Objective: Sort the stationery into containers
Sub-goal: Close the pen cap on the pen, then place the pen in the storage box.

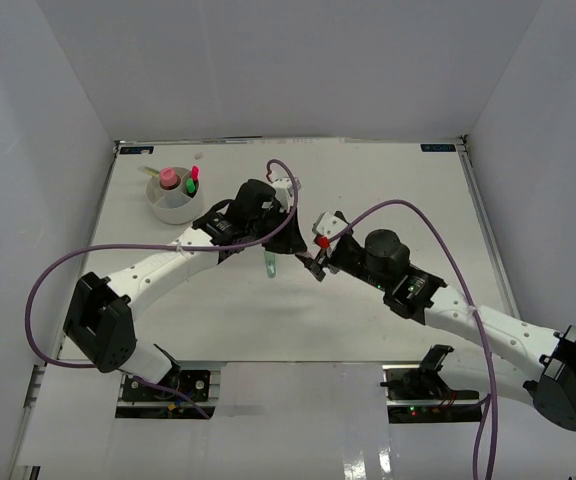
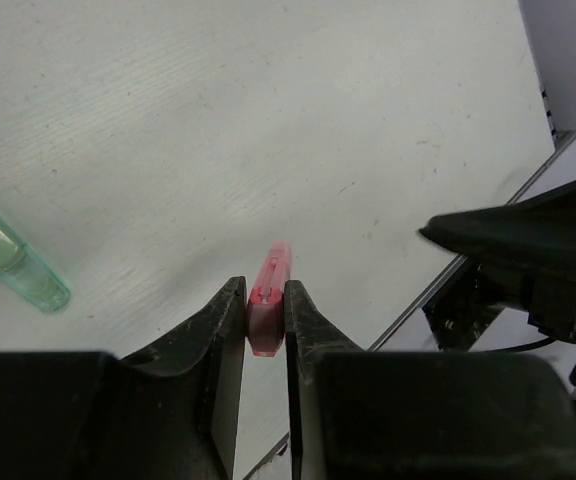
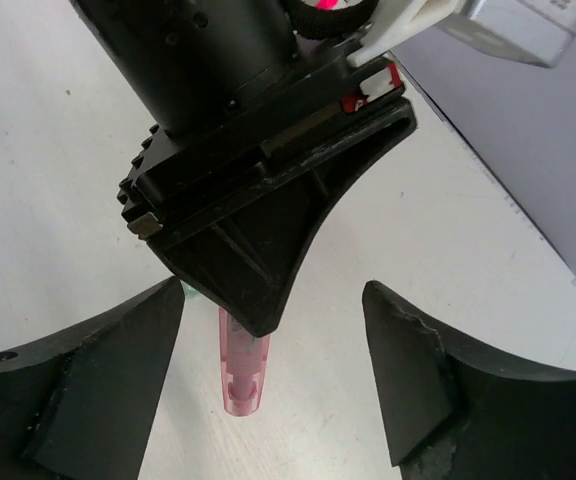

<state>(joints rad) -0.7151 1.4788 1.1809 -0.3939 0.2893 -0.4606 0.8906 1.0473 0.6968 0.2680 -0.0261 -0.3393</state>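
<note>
- White table [image 2: 298, 110] is looking flat and a bit scratchy, with plain pale walls [image 1: 38, 150] standing around it.
- Black left gripper [image 2: 264, 292] is pinching a see-through pink marker [image 2: 273, 268] tight between its fingers [image 2: 218, 330].
- Black right gripper [image 3: 273, 292] is spreading wide on both sides of that marker, not touching it.
- Shiny, clear green marker [image 2: 13, 265] is lying flat on the table just beside them.
- Round white cup [image 1: 173, 210] is sitting far back on the left, holding a pink tube [image 1: 168, 178] and short markers [image 1: 192, 180].

Overhead; wrist close-ups sharing pink marker [image 2: 270, 300]
</note>
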